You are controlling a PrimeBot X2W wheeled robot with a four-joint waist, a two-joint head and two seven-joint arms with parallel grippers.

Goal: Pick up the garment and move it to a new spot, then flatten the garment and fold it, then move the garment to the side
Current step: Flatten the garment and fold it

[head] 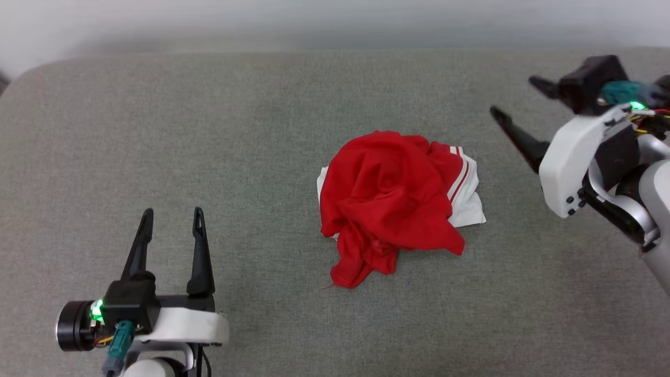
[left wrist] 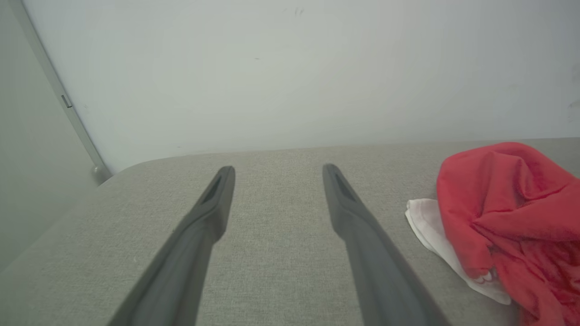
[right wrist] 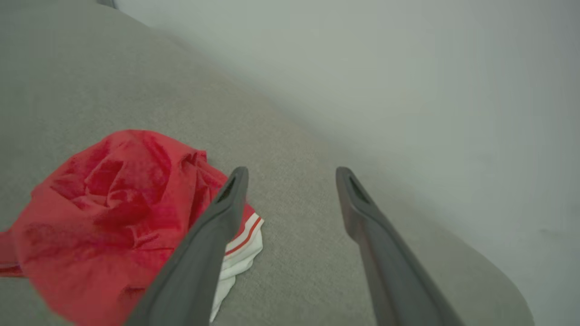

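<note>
Two released, empty tools, left tool (head: 171,212) & right tool (head: 512,94), flank the crumpled garment (head: 387,199) on the grey tabletop (head: 157,131); we'd pinch a thick top fold w/ one, then lift straight up.

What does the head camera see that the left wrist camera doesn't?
Head view, not the left wrist view: the right tool, open above the gray cushion. Left wrist view, not the head view: a thin strip running up the wall. Both: the open left tool, the crumpled red garment and the gray cushion.
</note>
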